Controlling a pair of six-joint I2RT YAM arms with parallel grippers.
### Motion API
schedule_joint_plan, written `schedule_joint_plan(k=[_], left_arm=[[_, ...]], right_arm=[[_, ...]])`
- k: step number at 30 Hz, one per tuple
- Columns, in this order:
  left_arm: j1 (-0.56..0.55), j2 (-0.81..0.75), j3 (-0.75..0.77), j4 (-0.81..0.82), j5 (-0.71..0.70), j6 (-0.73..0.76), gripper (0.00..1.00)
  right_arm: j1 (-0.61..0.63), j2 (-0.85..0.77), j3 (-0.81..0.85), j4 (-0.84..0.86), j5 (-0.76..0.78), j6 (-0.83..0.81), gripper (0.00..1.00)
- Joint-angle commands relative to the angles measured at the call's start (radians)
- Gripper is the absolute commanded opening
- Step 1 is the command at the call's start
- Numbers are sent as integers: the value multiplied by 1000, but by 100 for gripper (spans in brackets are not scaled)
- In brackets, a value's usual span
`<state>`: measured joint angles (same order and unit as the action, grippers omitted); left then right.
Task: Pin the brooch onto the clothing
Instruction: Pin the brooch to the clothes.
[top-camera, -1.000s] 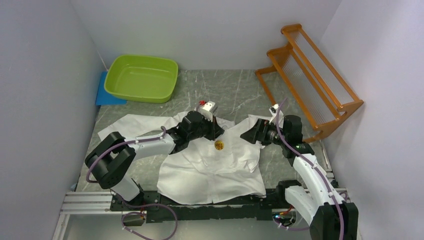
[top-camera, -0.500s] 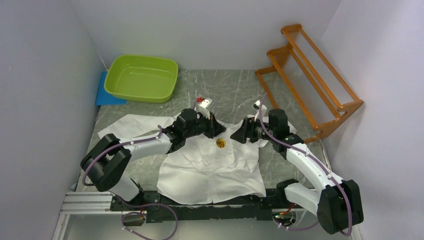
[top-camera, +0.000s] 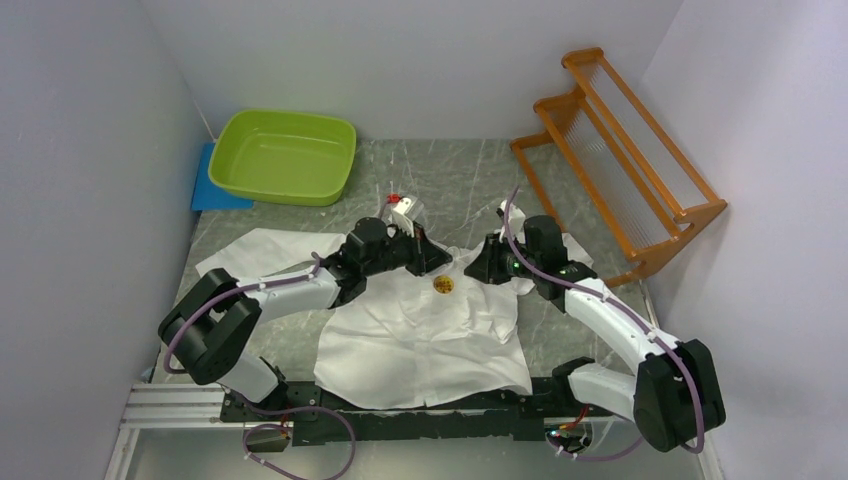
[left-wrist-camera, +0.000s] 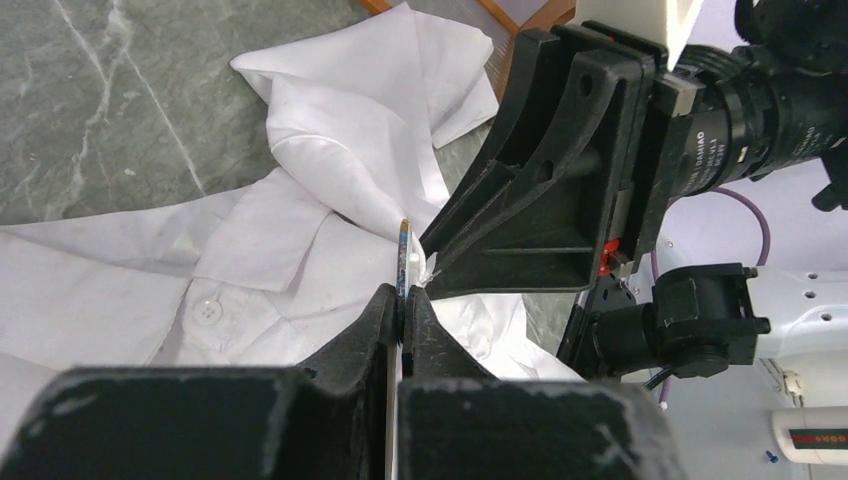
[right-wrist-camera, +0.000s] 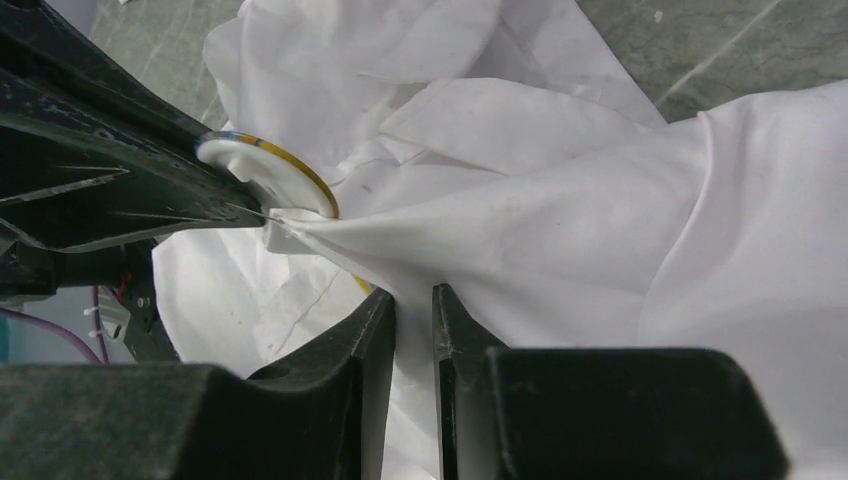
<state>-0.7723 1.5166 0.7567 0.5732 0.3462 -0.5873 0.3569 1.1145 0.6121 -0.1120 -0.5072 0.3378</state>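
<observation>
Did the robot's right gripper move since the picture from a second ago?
Yes. The right gripper slid left over the shirt, away from the orange rack and closer to the left gripper.

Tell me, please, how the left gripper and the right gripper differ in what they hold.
The left gripper is shut on the brooch, a thin disc; the right gripper holds nothing, its fingers slightly apart around a fold of the white shirt. The left gripper reaches in from the left, the right gripper from the right. Both are black, tips almost meeting.
</observation>
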Motion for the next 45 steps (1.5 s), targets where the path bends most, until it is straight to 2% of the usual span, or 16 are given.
schedule_joint_plan(k=[1,3,5,6,8,10,11,17,24,26,28,30,35,41,42,45], left_arm=[[18,-56,-6,89,35,-25,3],[22,-59,-7,91,48,-20,3],[27,-63,-11,89,61,-6,3],[29,-65,-12,88,70,3,3],[34,-71,-18,88,85,20,3],[40,-77,-26,91,97,38,3],[42,-80,-30,96,103,47,3],[51,-97,-66,181,189,112,3],[54,-80,-153,493,332,122,2],[56,-64,-165,573,379,110,3],[57,-52,-171,640,403,90,3],[57,-42,-172,680,421,76,3],[57,-35,-177,713,439,74,3],[57,-57,-169,648,431,104,3],[57,-63,-164,627,433,110,3],[57,-80,-155,562,432,130,3]], right_arm=[[5,-2,35,4,28,-19,23],[5,-20,29,9,24,-27,28],[5,-55,28,11,21,-36,55],[5,-79,28,13,25,-40,65],[5,-138,26,32,26,-48,81],[4,-196,19,69,8,-59,91],[4,-222,16,84,3,-69,94],[4,-348,-63,259,-151,-185,97],[2,-295,-26,193,-282,-284,90],[2,-289,-30,236,-324,-271,83],[2,-285,-35,277,-373,-255,72],[2,-281,-35,303,-402,-243,67],[1,-262,-21,310,-446,-243,66],[2,-238,-6,318,-470,-227,57],[2,-235,-5,323,-473,-226,55],[1,-227,-5,339,-470,-212,37]])
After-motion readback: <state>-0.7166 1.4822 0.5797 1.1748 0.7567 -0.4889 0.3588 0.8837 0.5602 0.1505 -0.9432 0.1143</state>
